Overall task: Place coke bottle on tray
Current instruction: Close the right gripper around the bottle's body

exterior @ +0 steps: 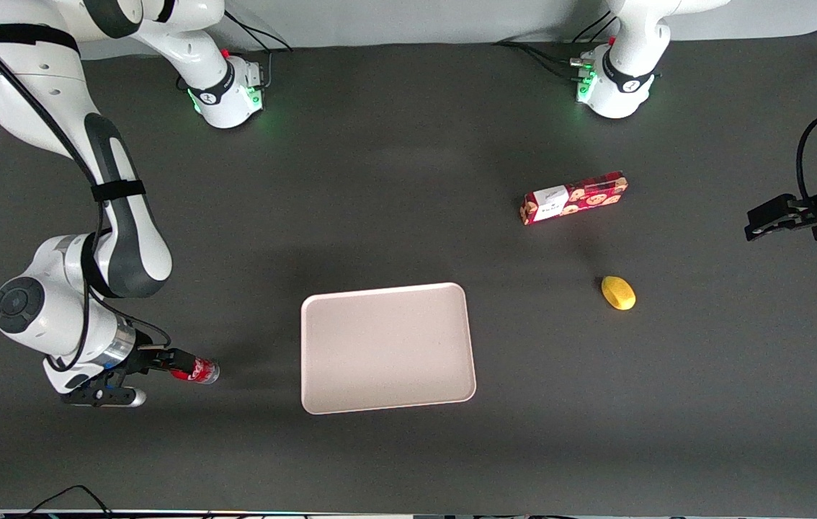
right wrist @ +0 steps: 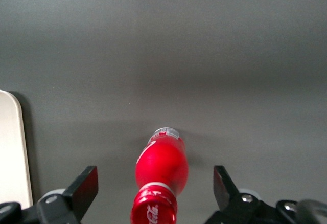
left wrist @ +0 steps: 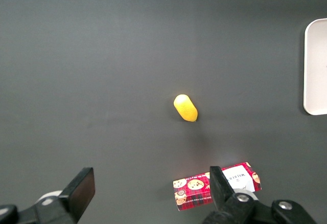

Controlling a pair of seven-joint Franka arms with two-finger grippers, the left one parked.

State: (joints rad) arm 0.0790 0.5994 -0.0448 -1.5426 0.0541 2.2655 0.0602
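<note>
At the working arm's end of the dark table (exterior: 408,180), the right arm's pincer (exterior: 162,366) is high above the coke bottle (exterior: 196,371), which lies on its side with its clear base turned toward the tray (exterior: 387,346). The right wrist view shows the two fingers (right wrist: 84,188) spread wide, one on each side of the bottle, with a gap between each finger and the red body, so nothing is clamped. The bottle rests on the bare table, near the tray's short edge but apart from it and not on it. The pale pinkish-beige tray lies flat at mid-table with nothing on it, about as near the front camera as the bottle. Toward the parked arm's end, a red patterned box (exterior: 574,197) with a white label lies on its side, farther from the front camera than the tray. A small yellow oval object (exterior: 618,293) lies near the box and nearer the camera, well apart from the tray.
</note>
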